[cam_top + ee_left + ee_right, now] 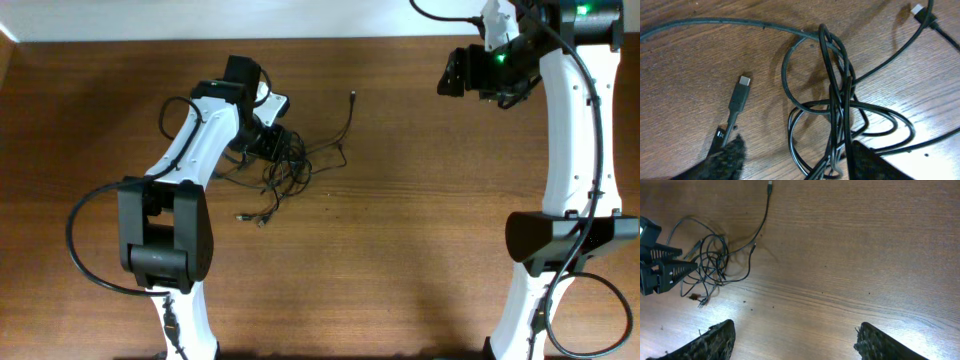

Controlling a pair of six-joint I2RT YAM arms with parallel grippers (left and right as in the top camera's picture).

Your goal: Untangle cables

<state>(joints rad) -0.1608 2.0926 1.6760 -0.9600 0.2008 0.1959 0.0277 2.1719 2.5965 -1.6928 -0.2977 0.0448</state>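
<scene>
Left gripper (pixel 795 146) spread wide, straddling the cables (pixel 832 90) just under its fingers; right gripper (pixel 795 330) spread too, holding nothing, cables well off to its left. They look light, limp, slippery: best pinch one strand by the plug (pixel 743 82) beside one finger, not the knot
</scene>
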